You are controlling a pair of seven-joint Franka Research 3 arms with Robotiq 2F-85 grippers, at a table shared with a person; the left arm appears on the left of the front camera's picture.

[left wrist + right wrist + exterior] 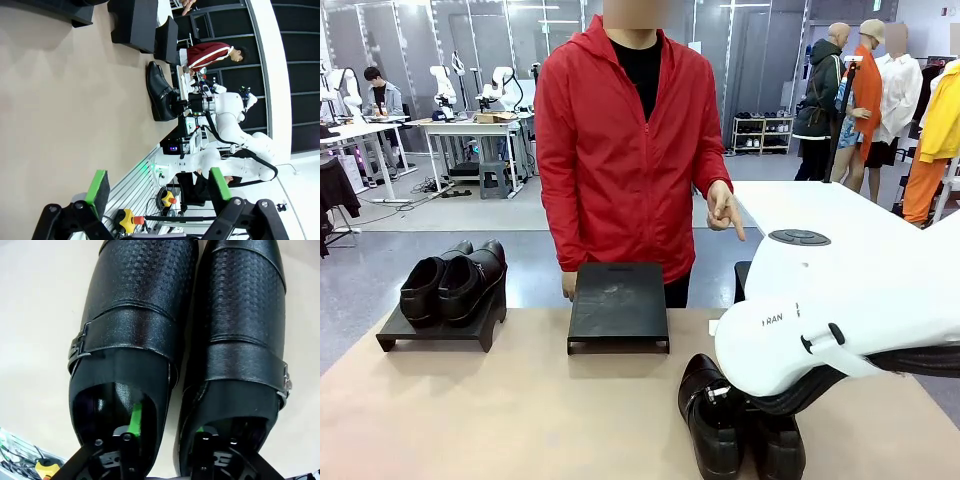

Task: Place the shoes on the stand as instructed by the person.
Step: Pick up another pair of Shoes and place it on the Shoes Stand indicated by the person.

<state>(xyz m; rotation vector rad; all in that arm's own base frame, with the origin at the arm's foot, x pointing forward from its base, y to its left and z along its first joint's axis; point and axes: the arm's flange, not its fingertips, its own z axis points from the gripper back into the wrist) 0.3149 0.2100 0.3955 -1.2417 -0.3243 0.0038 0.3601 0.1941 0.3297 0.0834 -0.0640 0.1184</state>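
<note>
Right jaws: my right gripper point(167, 427) is open at the pair point(715, 420), with one finger point(134, 420) down inside each shoe's opening and the two inner walls between the green pads.
Pair: two glossy black shoes with buckle straps lie side by side with a narrow gap between them, toes pointing away from my wrist. They sit on the table on my side of the empty stand, off to its right.
Empty stand point(618, 305): low and black, with a bare sloped top, at mid-table.
Second pair point(455, 280): black shoes sit side by side on the left stand point(430, 330), which is to the left of the empty stand and apart from it.
Person point(620, 150): in a red jacket, standing just behind the empty stand at the far edge.
Pointing hand point(723, 210): raised above the empty stand and to its right, index finger angled downward.
Other hand point(568, 285): held low at the empty stand's far left corner, partly hidden behind it.
Right arm point(840, 300): white, coming in from the right of the empty stand and bent over the pair.
Left jaws: my left gripper point(159, 187) is spread wide with nothing between the pads, over bare table point(520, 420), well apart from the empty stand.
</note>
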